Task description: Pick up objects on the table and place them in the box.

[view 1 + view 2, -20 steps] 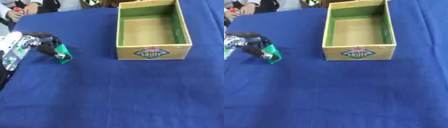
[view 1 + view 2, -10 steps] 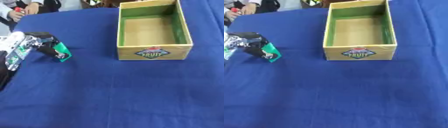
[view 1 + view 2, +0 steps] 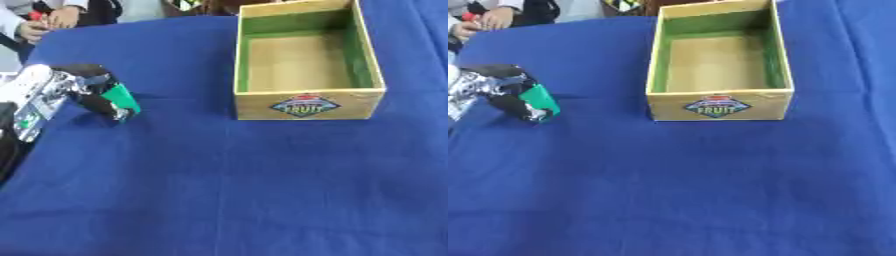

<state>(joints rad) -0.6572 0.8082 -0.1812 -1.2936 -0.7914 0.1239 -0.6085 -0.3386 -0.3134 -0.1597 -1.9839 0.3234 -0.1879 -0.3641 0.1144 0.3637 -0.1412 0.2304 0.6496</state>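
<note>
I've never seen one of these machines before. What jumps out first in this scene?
A wooden box with green inner walls and a "FRUIT" label on its front stands open and empty at the far middle of the blue tablecloth. At the left edge, the robot's left hand, black and silver, is curled round a small green object. The right hand is not in sight.

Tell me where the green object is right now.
The green object is at the left side of the left eye view, held in the left hand, left of the wooden box.
</note>
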